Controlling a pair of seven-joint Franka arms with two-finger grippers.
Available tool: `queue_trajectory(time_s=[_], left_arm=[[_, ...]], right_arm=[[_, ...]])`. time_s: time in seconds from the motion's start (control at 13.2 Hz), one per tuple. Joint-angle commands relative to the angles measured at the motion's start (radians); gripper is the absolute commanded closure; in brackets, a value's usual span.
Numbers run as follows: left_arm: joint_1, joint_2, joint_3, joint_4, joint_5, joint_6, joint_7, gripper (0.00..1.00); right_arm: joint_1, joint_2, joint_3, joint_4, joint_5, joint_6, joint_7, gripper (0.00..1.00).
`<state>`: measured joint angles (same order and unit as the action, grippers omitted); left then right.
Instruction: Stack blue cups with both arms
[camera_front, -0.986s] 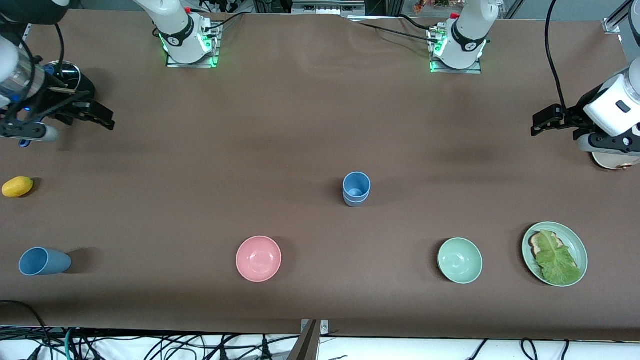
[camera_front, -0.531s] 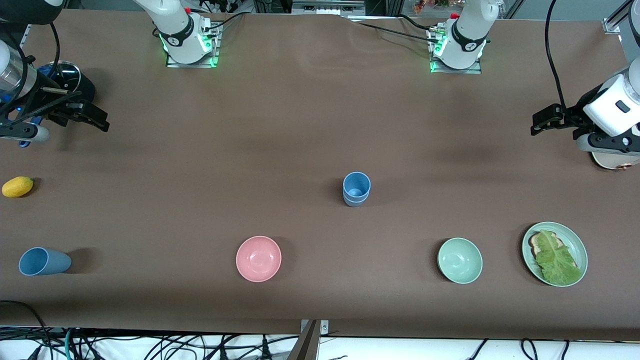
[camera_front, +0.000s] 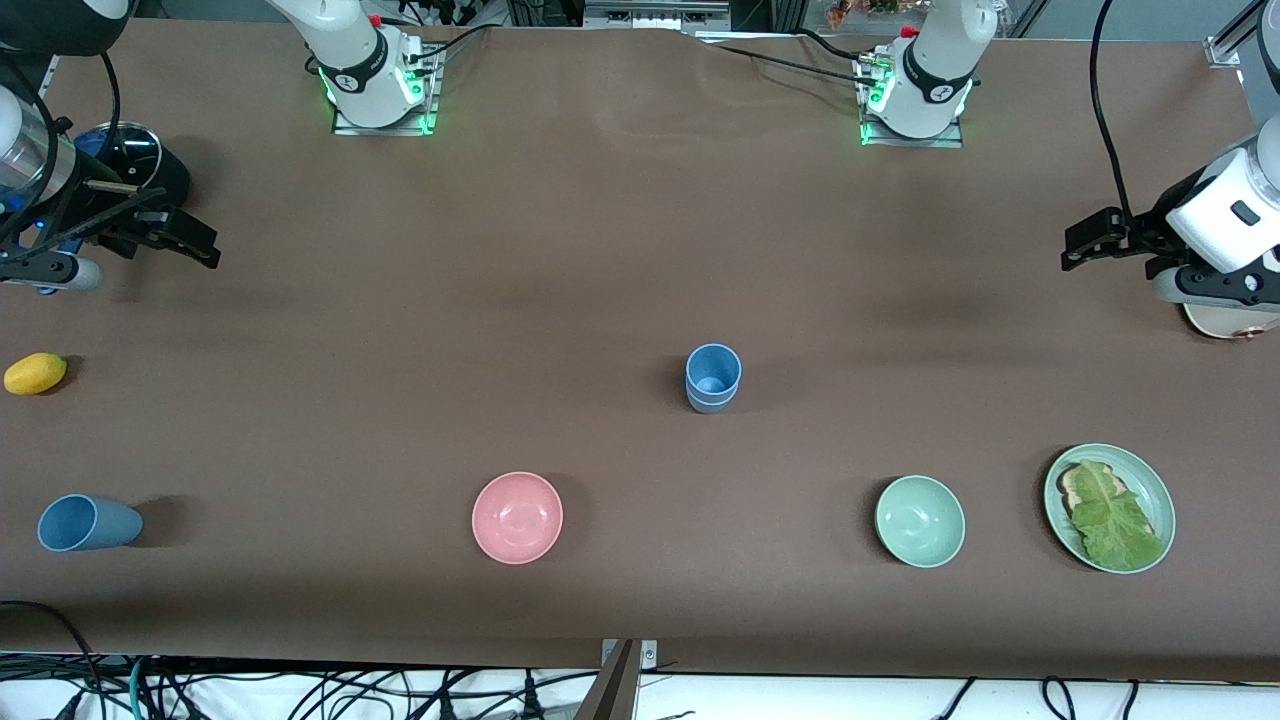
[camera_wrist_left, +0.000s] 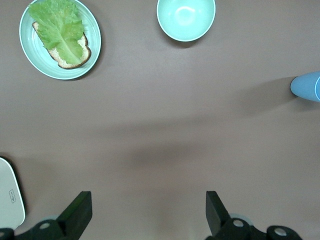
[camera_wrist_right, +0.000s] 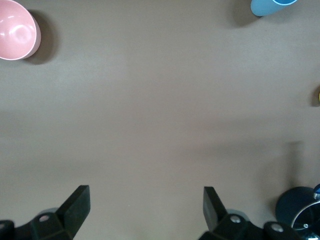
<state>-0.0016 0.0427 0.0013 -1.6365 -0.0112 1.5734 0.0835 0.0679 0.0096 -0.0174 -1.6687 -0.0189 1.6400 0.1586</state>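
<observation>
Two blue cups (camera_front: 712, 378) stand nested in one upright stack at the table's middle; the stack's edge shows in the left wrist view (camera_wrist_left: 306, 86). A third blue cup (camera_front: 88, 523) stands upright near the front edge at the right arm's end, and it shows in the right wrist view (camera_wrist_right: 272, 6). My right gripper (camera_front: 190, 238) is open and empty over bare table at the right arm's end. My left gripper (camera_front: 1088, 240) is open and empty over bare table at the left arm's end. Both are well away from the cups.
A pink bowl (camera_front: 517, 517) and a pale green bowl (camera_front: 920, 521) sit nearer the camera than the stack. A green plate with bread and lettuce (camera_front: 1158, 487) is beside the green bowl. A yellow lemon (camera_front: 35, 373) and a dark round container (camera_front: 140, 160) lie at the right arm's end.
My right gripper has drawn back slightly toward the right arm's end of the table. The left arm and all the cups have not moved.
</observation>
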Motion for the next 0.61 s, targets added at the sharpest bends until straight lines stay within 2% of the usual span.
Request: queue_trajectory(time_s=[0.0, 0.53], left_arm=[[0.002, -0.006, 0.003, 0.011, -0.015, -0.016, 0.002, 0.00], [0.002, -0.006, 0.003, 0.011, -0.015, -0.020, 0.004, 0.00]], right_arm=[[-0.013, 0.015, 0.011, 0.030, 0.004, -0.016, -0.011, 0.00], [-0.011, 0.013, 0.011, 0.029, 0.004, -0.023, -0.011, 0.00]])
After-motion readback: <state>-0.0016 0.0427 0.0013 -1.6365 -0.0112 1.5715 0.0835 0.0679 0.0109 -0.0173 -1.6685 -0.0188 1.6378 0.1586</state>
